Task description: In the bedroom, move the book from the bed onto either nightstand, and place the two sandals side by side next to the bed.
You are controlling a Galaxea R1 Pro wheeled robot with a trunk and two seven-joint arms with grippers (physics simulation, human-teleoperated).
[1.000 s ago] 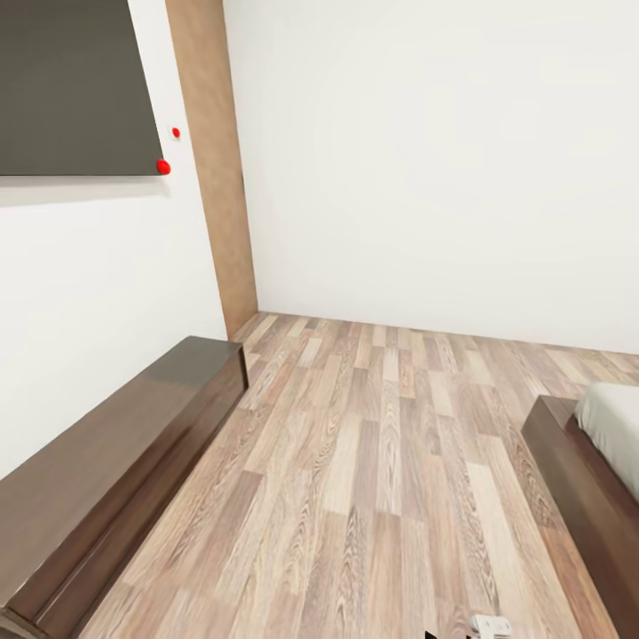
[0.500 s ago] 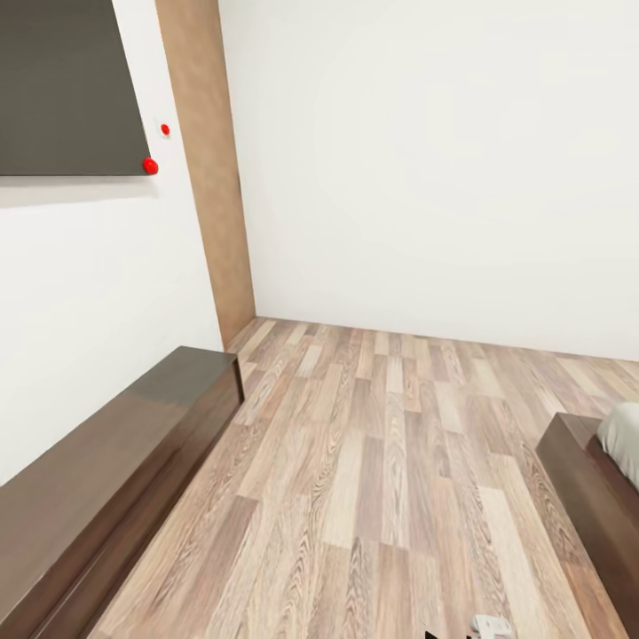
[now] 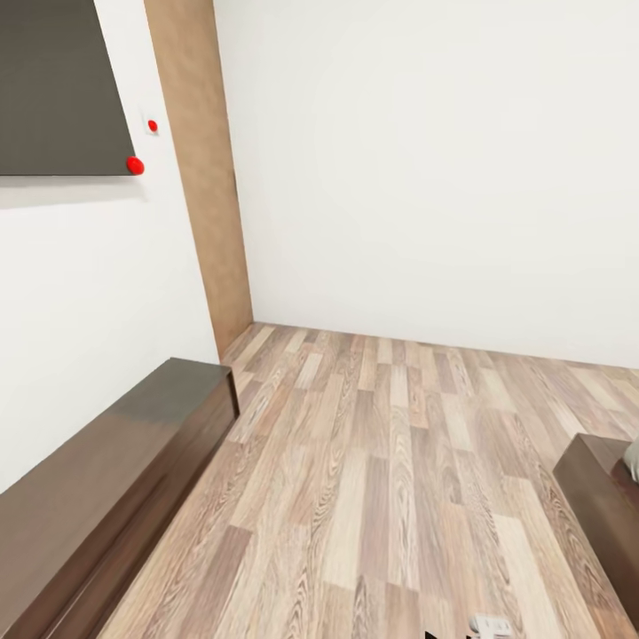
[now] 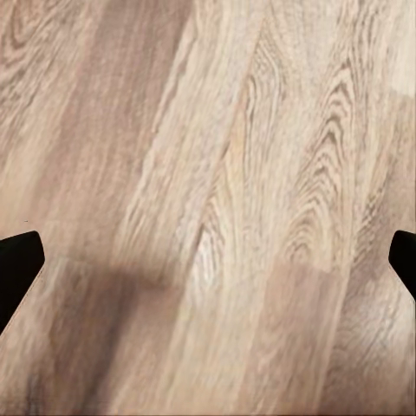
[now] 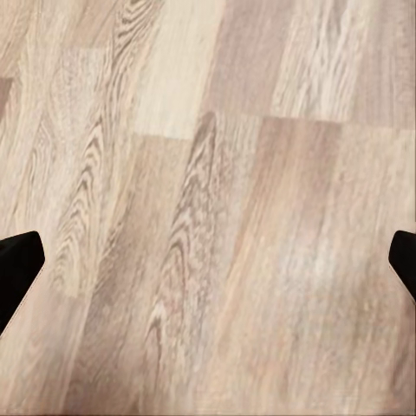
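A corner of the bed's dark brown frame (image 3: 602, 497) shows at the right edge of the head view, with a sliver of pale grey mattress (image 3: 632, 461) on it. The book, the sandals and the nightstands are out of view. My left gripper (image 4: 208, 260) hangs open over bare wood-plank floor, its black fingertips (image 4: 17, 260) far apart and nothing between them. My right gripper (image 5: 208, 260) is open the same way above the floor, with black fingertips (image 5: 17, 264) at both sides of its view.
A long low dark brown cabinet (image 3: 98, 497) runs along the left wall under a dark wall panel (image 3: 53, 89) with red dots. A tan wooden strip (image 3: 200, 169) stands in the corner. Wood-plank floor (image 3: 382, 461) lies between cabinet and bed.
The whole head view has shifted: the camera has moved slightly forward, so the bed corner has slid toward the right edge and less of the mattress shows.
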